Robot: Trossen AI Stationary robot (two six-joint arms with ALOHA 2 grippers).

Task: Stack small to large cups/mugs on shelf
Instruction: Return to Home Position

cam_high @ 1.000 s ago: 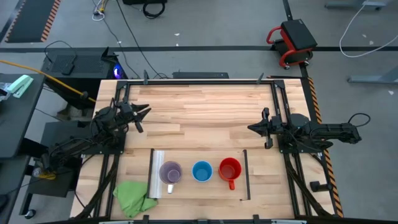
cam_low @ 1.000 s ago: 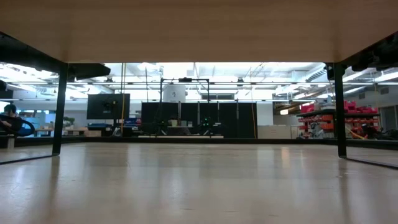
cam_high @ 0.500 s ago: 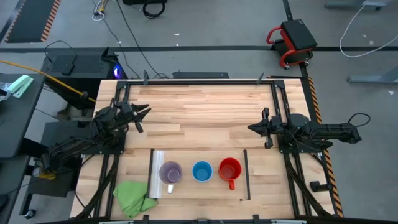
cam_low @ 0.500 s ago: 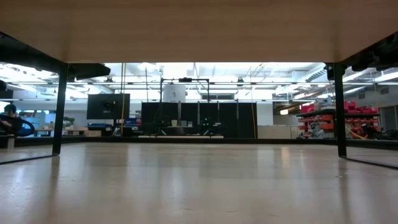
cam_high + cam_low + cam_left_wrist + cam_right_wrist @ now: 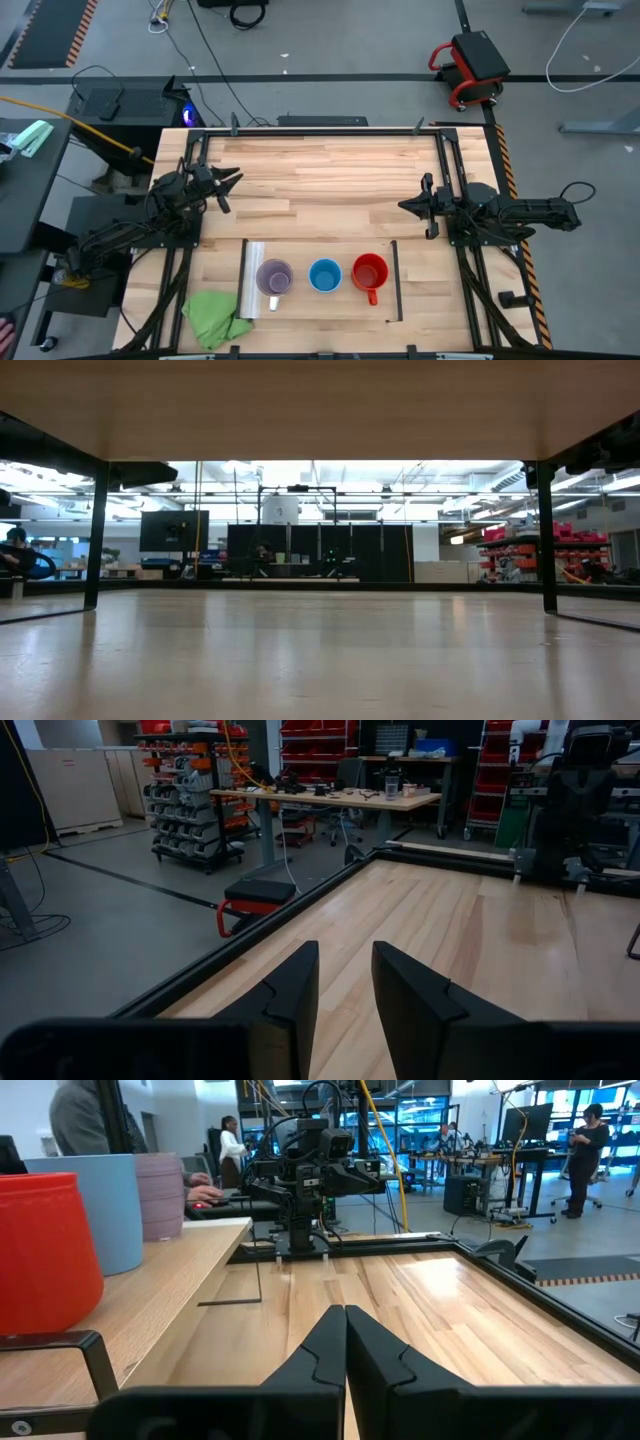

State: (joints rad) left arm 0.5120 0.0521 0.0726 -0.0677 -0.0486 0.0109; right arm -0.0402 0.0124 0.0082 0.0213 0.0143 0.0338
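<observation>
Three mugs stand upright in a row on the light-wood shelf [image 5: 305, 304] near the table's near edge: pale purple [image 5: 273, 277], bright blue [image 5: 324, 275] and red [image 5: 369, 272]. In the right wrist view they line up as red [image 5: 45, 1250], blue [image 5: 112, 1210] and purple [image 5: 162, 1195]. My left gripper [image 5: 228, 187] hovers open at the table's left side [image 5: 345, 960], far from the mugs. My right gripper [image 5: 404, 207] waits shut at the right side [image 5: 345, 1315], just beyond the shelf's dark-strip end. The low view shows neither grippers nor mugs.
A crumpled green cloth [image 5: 215, 317] lies at the near left corner, beside the shelf's silvery strip [image 5: 253, 280]. Black rails [image 5: 447, 160] frame the table. Bare wood [image 5: 330, 180] stretches between the arms and toward the far edge. People show in the room beyond [image 5: 232, 1145].
</observation>
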